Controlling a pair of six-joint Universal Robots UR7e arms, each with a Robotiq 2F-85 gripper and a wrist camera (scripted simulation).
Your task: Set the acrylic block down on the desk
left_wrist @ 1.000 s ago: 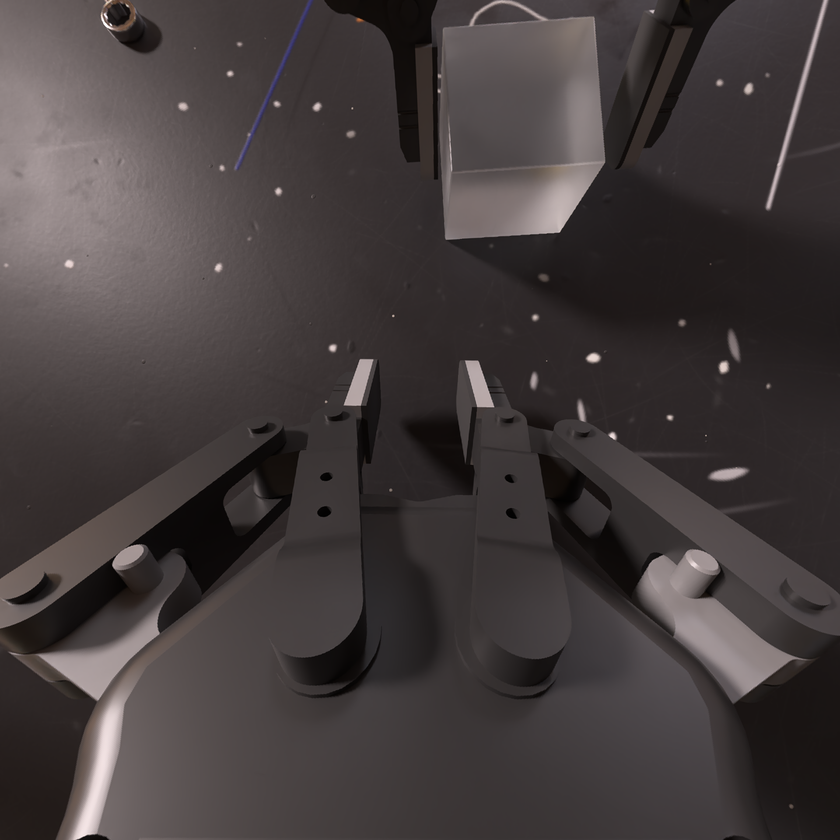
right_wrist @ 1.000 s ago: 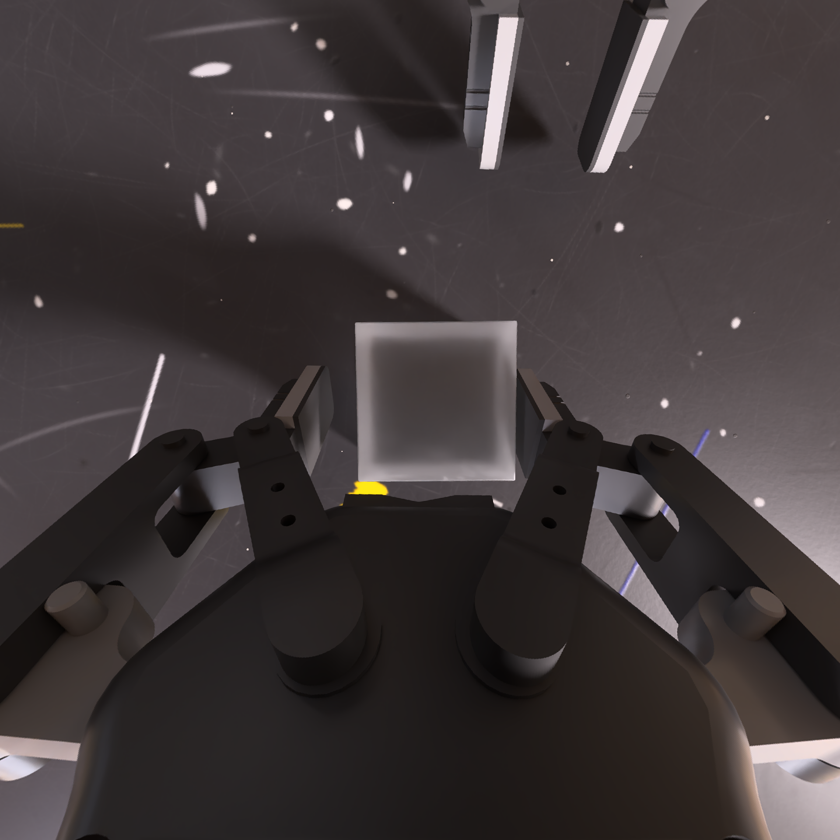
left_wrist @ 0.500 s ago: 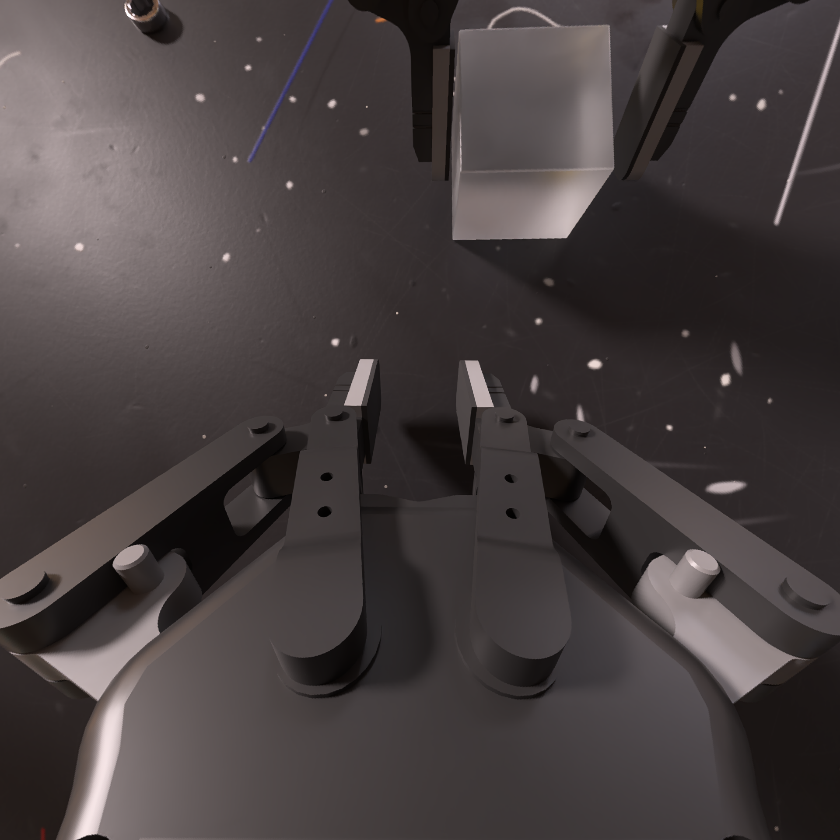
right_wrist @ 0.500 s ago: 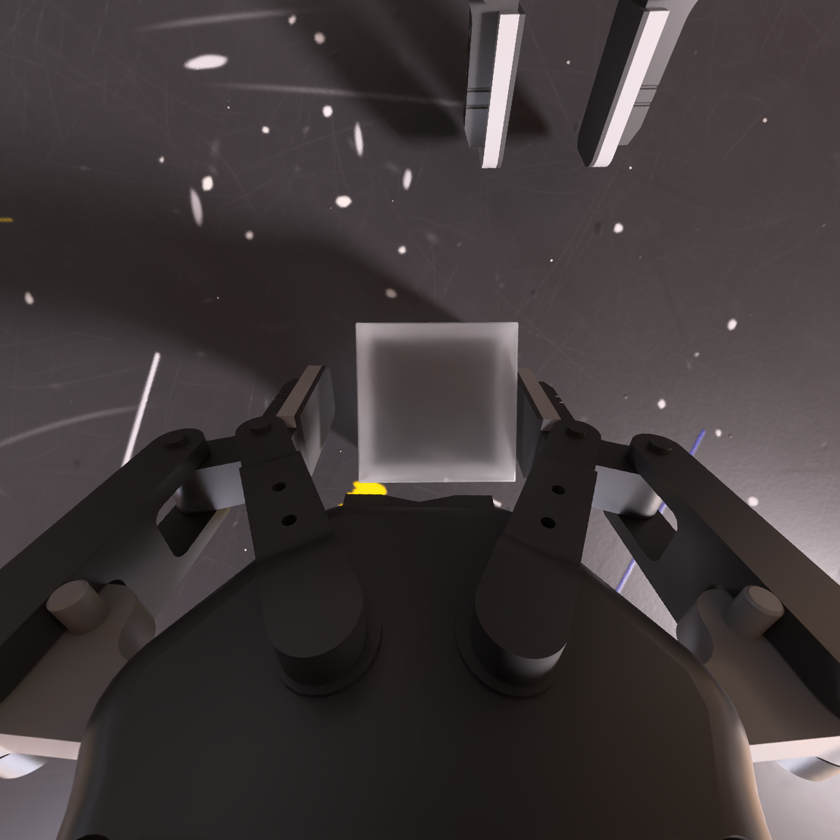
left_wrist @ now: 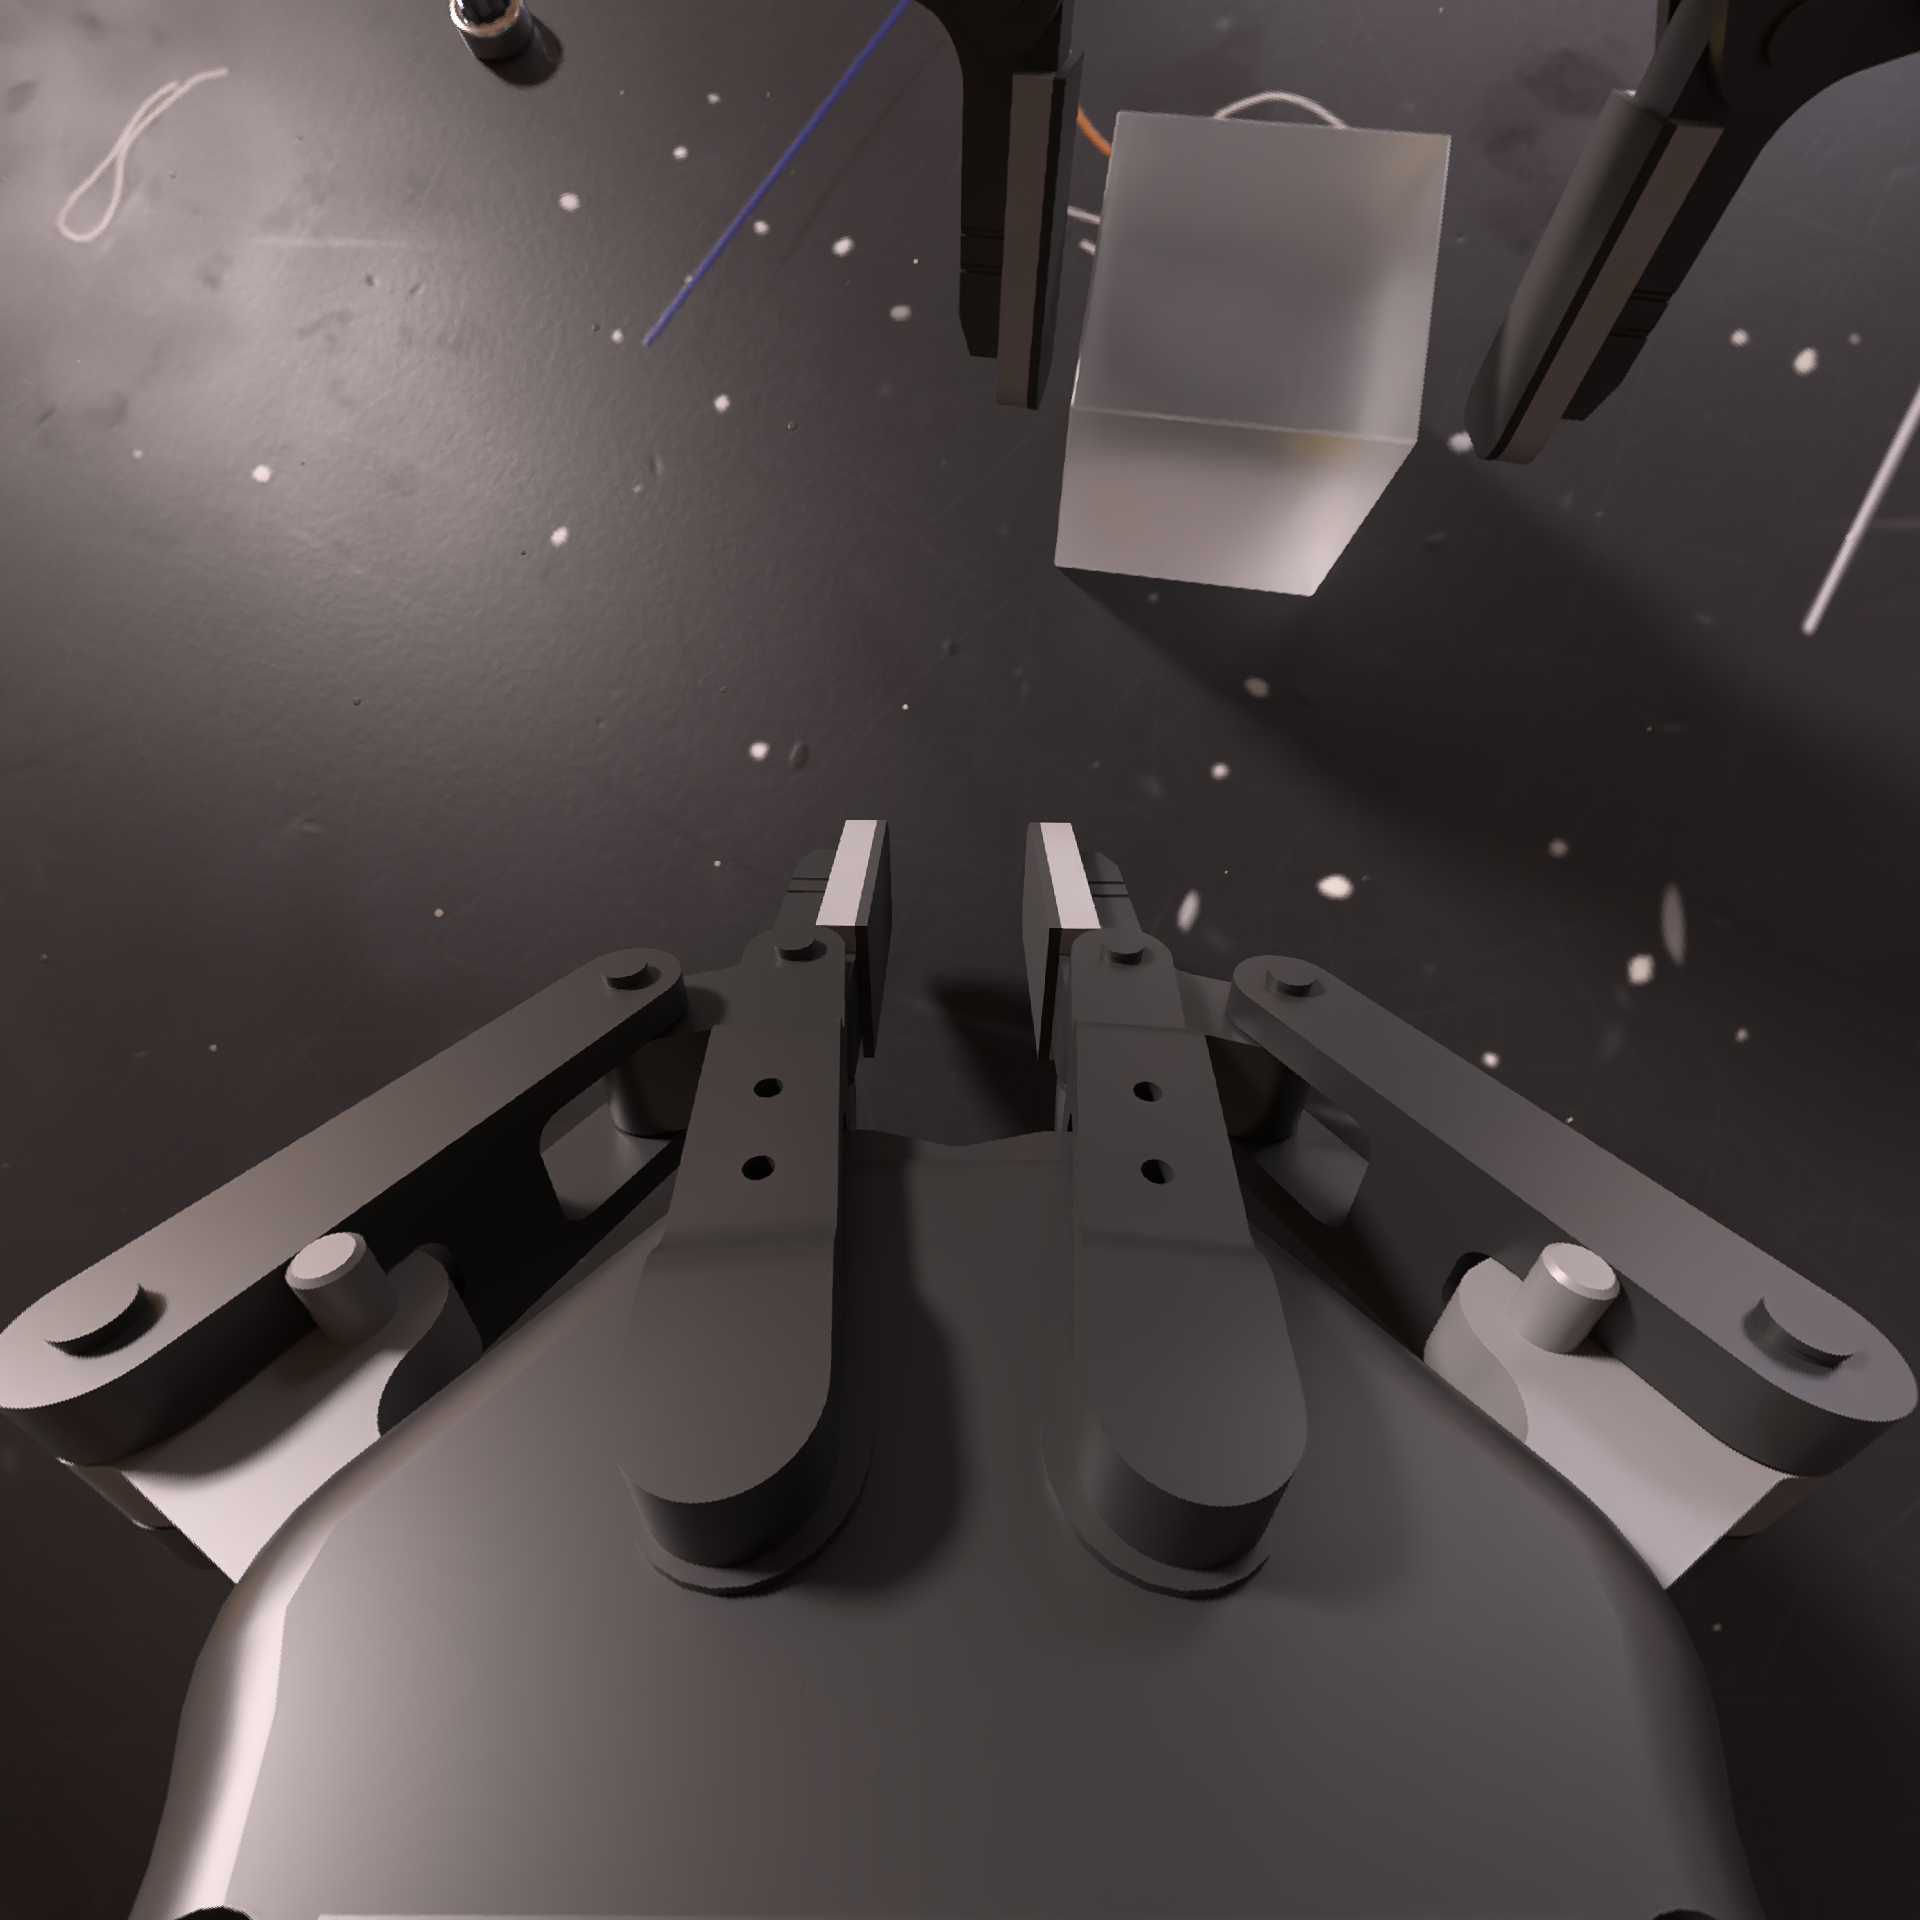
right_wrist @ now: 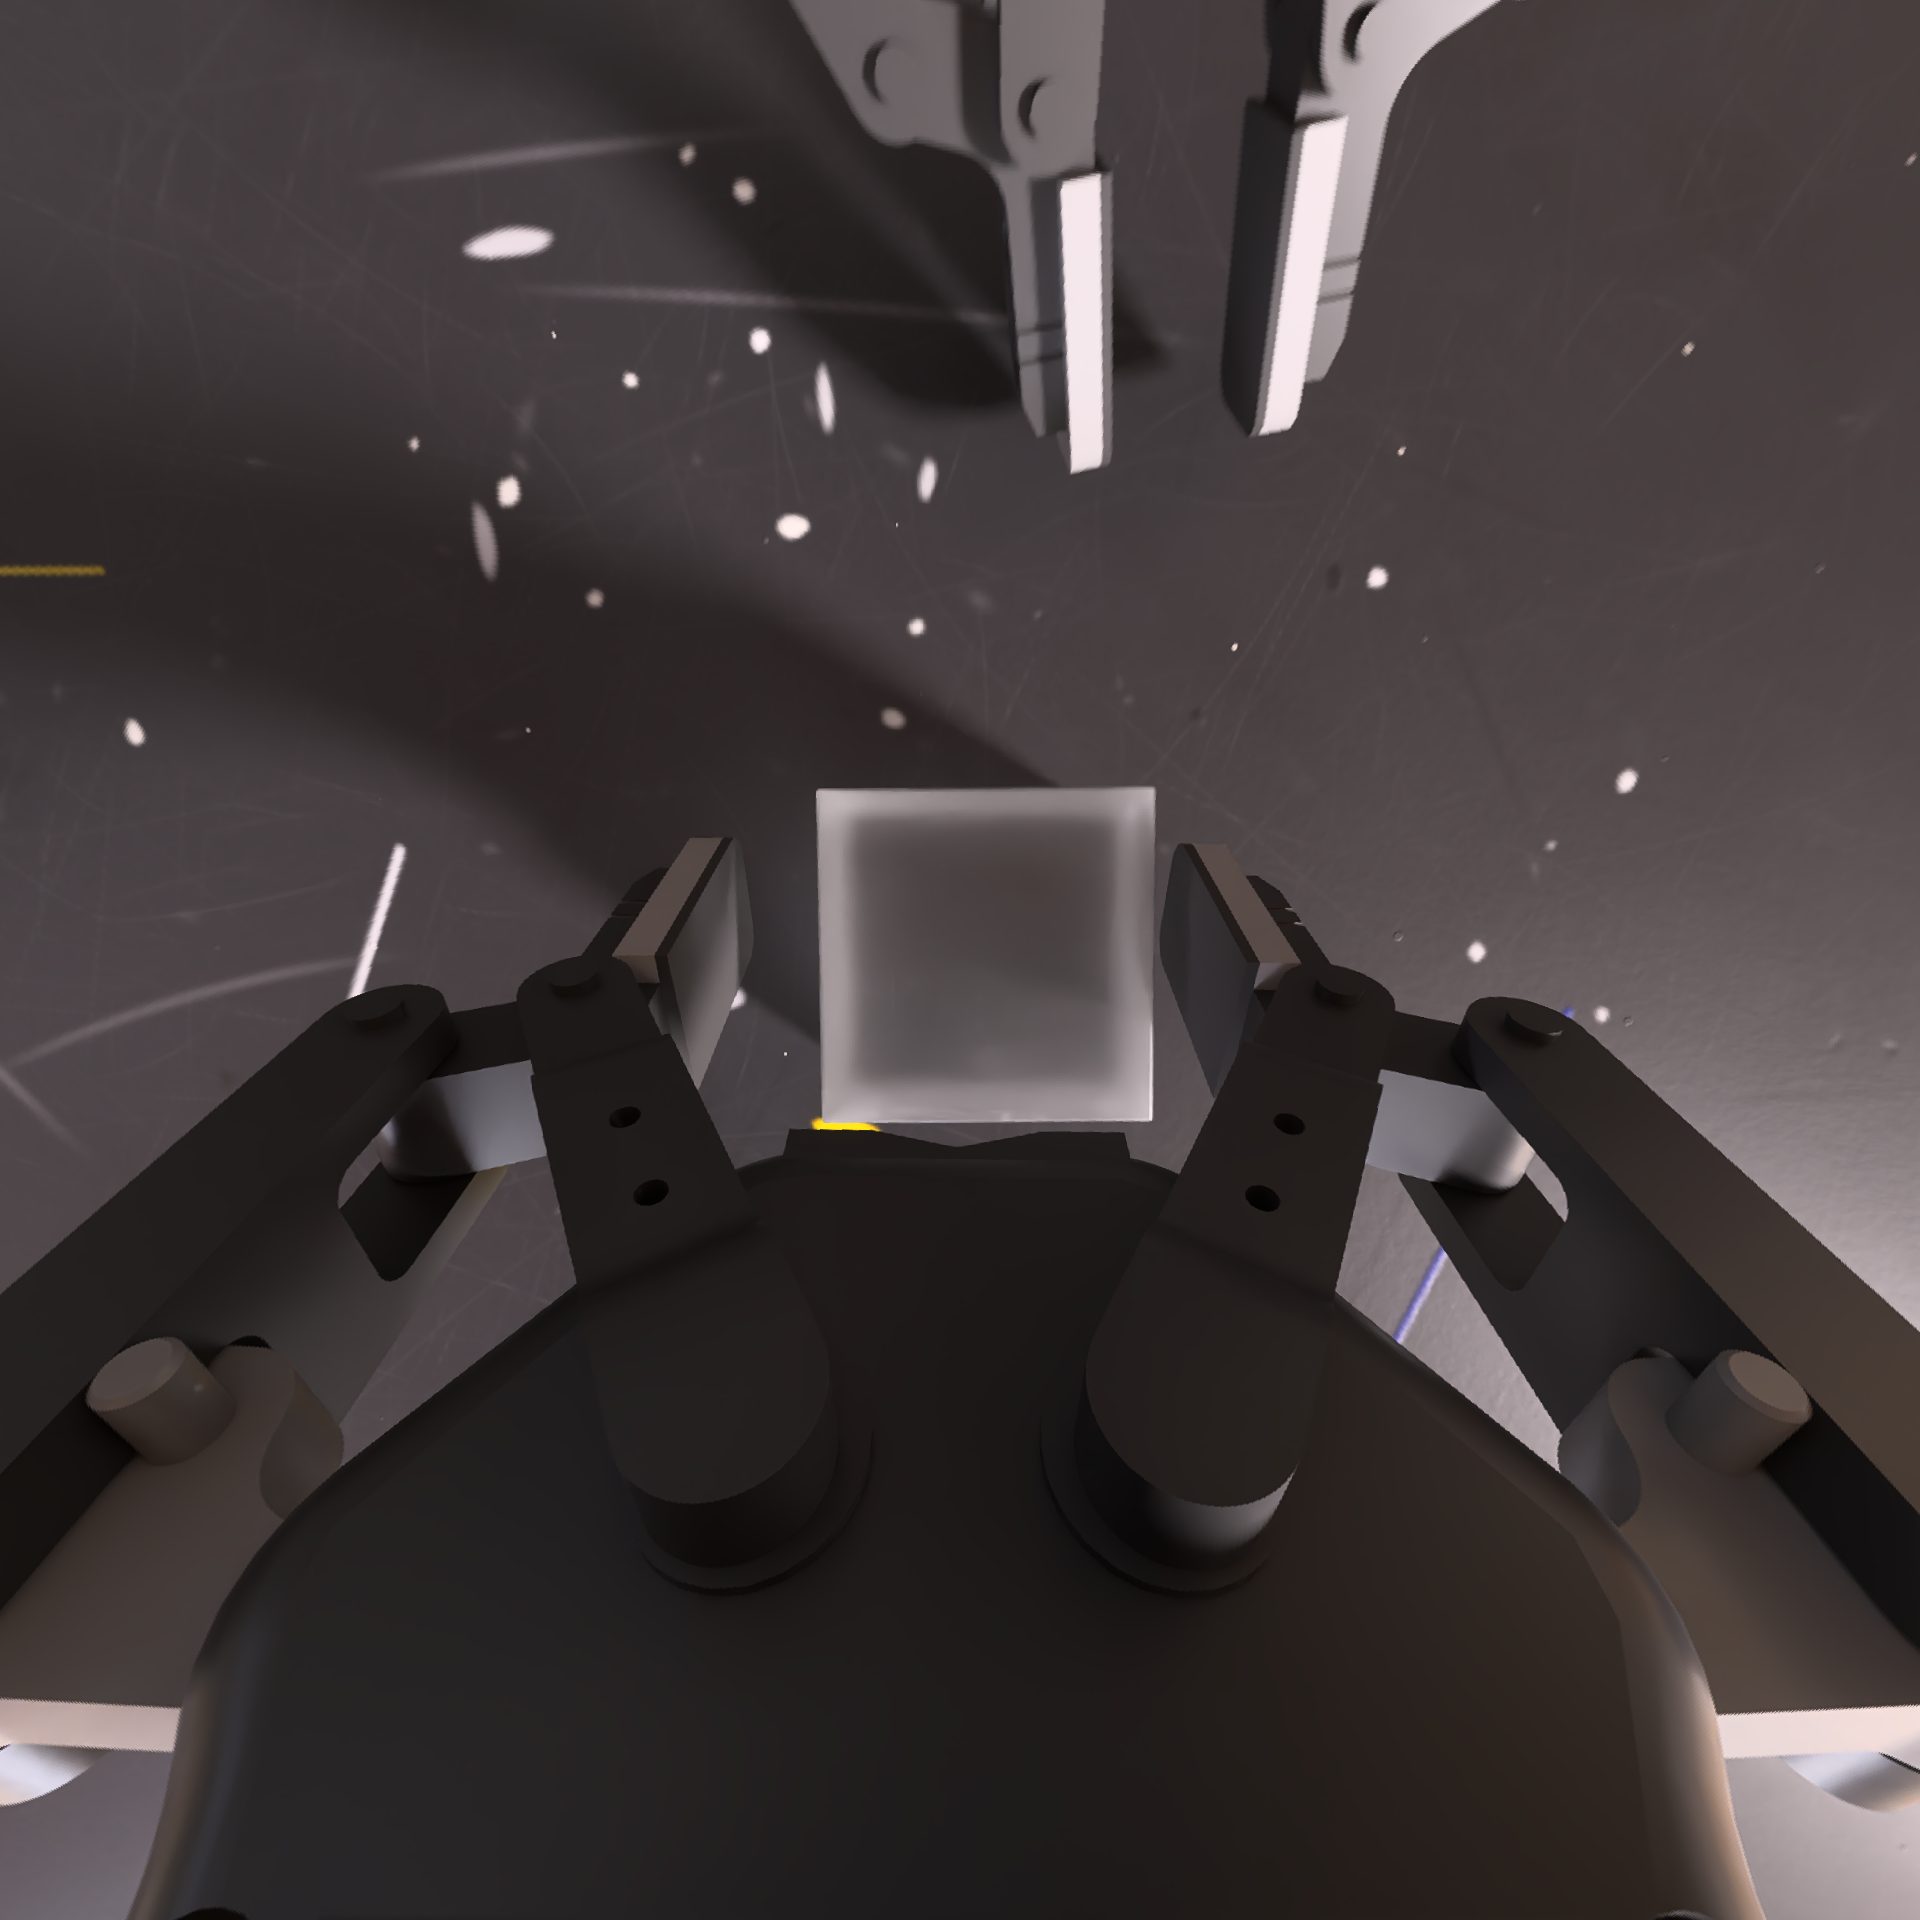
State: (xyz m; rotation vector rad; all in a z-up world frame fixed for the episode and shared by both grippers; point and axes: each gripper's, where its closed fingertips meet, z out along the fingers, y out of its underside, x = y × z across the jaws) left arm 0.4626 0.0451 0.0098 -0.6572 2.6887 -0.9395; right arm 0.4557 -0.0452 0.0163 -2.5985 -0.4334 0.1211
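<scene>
The acrylic block (left_wrist: 1247, 343) is a frosted clear cube standing on the dark desk (left_wrist: 416, 623). My right gripper (left_wrist: 1262, 416) straddles it from above, open, with a gap between each finger and the block. In the right wrist view the block (right_wrist: 985, 956) sits between the spread fingers of the right gripper (right_wrist: 951, 862), touching neither. My left gripper (left_wrist: 956, 883) hovers over the desk short of the block, its jaws a narrow gap apart and empty. It also shows in the right wrist view (right_wrist: 1179, 416), beyond the block.
A small metal socket (left_wrist: 499, 26), a thin blue rod (left_wrist: 769, 187) and a white string loop (left_wrist: 125, 156) lie at the far left. A white rod (left_wrist: 1860, 520) lies at the right. White and orange wires (left_wrist: 1278, 104) lie behind the block. White specks dot the desk.
The right gripper's jaws have opened slightly wider, and its right pad is farther from the block. The left gripper shows larger and lower in the right wrist view.
</scene>
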